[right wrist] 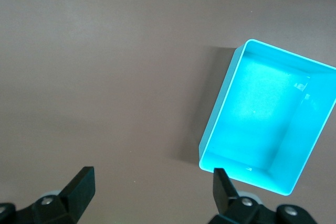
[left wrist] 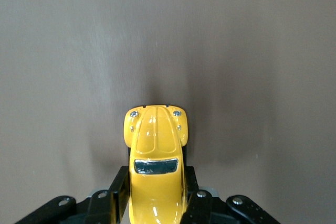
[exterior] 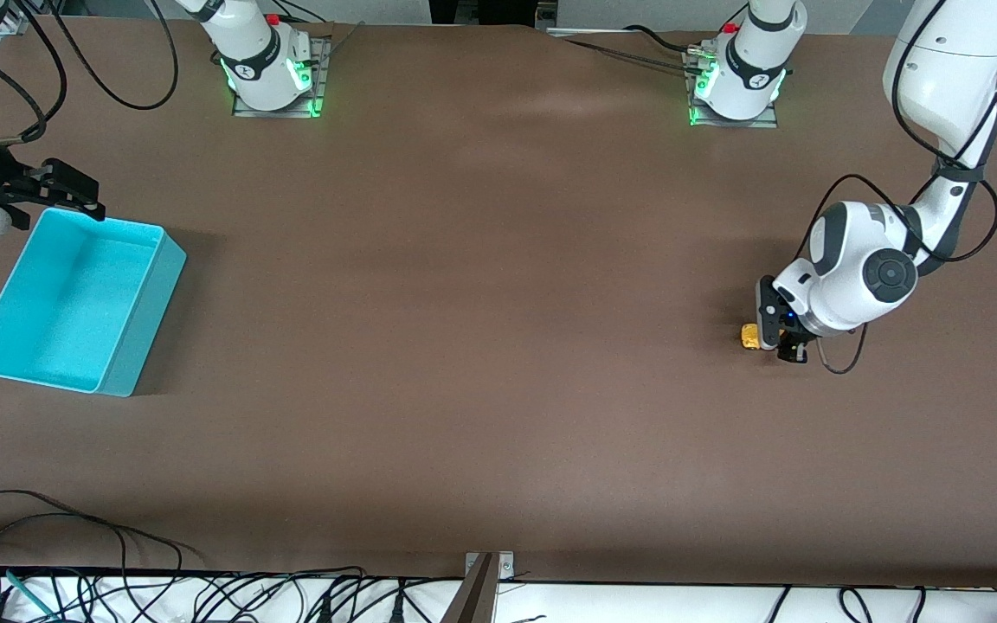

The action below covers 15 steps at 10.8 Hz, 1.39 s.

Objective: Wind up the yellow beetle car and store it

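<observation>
Glossy yellow beetle car (left wrist: 156,169), chrome-trimmed window and rounded hood, sits on the brown table (exterior: 481,346) at the left arm's end, clamped by the left gripper (exterior: 777,339). Right gripper (exterior: 74,192) waits wide apart over the turquoise bin (exterior: 9,350).

The car's (left wrist: 156,166) rear is running off the left wrist view's edge, its wheels hiding under the body and between the fingers (left wrist: 118,195). In the front view, the left gripper (exterior: 777,333) is covering most of it.
</observation>
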{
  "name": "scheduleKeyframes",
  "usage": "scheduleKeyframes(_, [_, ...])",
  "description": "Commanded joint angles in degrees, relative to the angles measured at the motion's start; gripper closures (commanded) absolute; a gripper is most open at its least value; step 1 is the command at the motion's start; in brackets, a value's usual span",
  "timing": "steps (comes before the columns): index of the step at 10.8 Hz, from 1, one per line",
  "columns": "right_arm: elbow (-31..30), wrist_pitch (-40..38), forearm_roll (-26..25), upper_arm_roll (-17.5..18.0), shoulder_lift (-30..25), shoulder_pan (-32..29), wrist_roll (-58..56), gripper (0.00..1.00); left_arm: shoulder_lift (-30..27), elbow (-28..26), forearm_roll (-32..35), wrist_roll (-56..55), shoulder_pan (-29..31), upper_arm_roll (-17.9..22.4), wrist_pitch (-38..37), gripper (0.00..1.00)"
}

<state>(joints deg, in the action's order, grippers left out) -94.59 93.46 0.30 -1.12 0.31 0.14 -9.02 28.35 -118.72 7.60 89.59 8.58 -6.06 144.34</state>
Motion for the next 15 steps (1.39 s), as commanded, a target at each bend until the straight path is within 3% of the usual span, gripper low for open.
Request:
scheduleKeyframes(1, [0.11,-0.03,0.14,-0.37,-0.40,0.04,-1.00,0.00,2.85,1.56,1.19,6.37,4.86,-0.09,-0.29,1.00])
scheduleKeyframes(8, [0.11,-0.12,0.14,-0.55,-0.40,0.04,-1.00,0.00,5.22,4.63,1.19,13.85,13.30,0.00,-0.29,1.00])
scheduleKeyframes(15, [0.11,-0.12,0.14,-0.64,-0.40,-0.05,-1.61,0.00,6.01,6.13,1.19,17.82,15.86,0.09,-0.38,1.00])
